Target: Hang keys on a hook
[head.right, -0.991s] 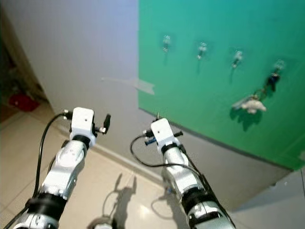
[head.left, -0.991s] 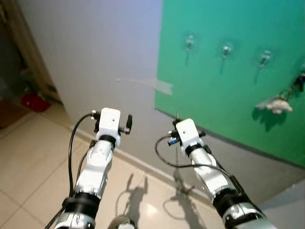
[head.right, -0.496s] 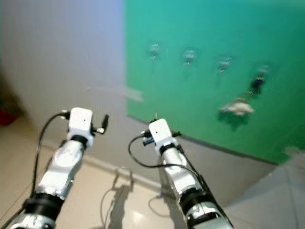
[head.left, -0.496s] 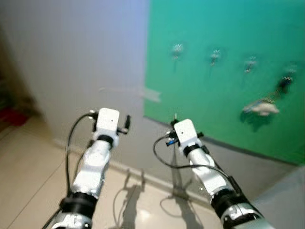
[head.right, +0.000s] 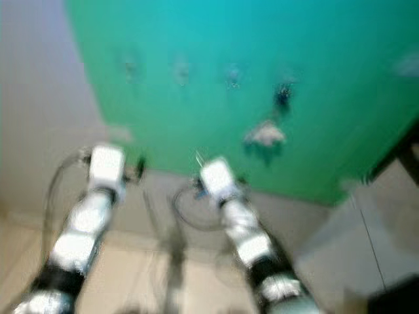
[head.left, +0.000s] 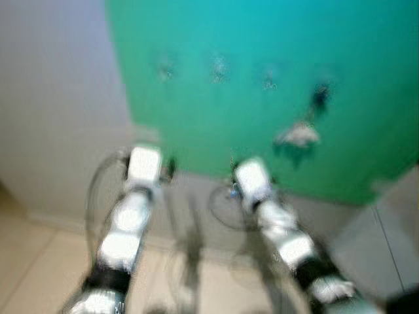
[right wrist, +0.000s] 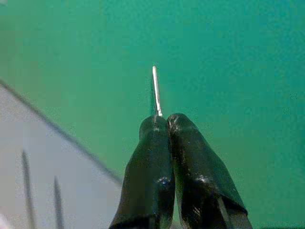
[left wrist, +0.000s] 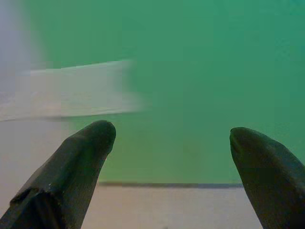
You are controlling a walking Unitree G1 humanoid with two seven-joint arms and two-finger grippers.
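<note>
Right wrist view: fingers [right wrist: 164, 125] pressed together on thin metal piece [right wrist: 155, 90]; left fingers [left wrist: 81, 157] wide apart, empty.

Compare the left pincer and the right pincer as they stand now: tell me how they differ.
The left pincer is open, its two black fingers wide apart with nothing between them; the right pincer is shut, fingers pressed together. The right pincer pinches a thin metal piece that sticks out past its tips, too slim to identify; the left holds nothing. Both are raised in front of the green panel, short of the hooks.
</note>
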